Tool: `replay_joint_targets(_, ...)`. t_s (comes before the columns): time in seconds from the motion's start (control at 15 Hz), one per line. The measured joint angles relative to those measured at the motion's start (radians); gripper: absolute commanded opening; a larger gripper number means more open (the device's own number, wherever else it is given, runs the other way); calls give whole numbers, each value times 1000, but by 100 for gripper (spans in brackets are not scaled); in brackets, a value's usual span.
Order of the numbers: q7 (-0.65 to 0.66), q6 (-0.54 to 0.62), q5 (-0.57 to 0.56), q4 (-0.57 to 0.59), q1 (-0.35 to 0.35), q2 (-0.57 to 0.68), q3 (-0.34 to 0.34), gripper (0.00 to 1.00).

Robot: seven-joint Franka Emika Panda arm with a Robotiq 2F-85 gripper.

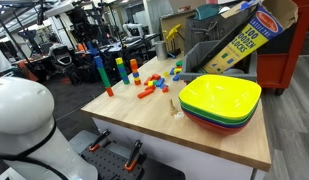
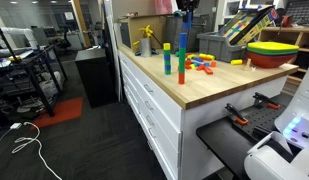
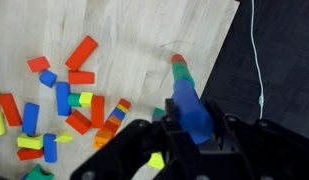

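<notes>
Blue block (image 3: 189, 100): clamped in the shut claw (image 3: 194, 124), topping a tall stack (image 2: 182, 58) near the table (image 3: 144, 30) edge.
Step, as judged: seating the block on the stack.
Next move calls for: a gentle release and straight lift, no sideways nudge.
Around: loose blocks (image 3: 74, 95) beside the stack; bowls (image 1: 222, 98) well apart.
</notes>
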Motion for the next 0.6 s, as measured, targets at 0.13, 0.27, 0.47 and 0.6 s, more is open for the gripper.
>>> replay_joint_targets(0.13, 15, 0, 0, 2, 3, 5, 5, 8)
replay_joint_targets(0.27, 28, 0, 0, 8, 5, 10, 10, 8)
replay_joint_targets(0.47, 31, -1, 0, 17, 13, 19, 10, 8)
replay_joint_targets(0.6, 31, -1, 0, 21, 17, 23, 11, 8)
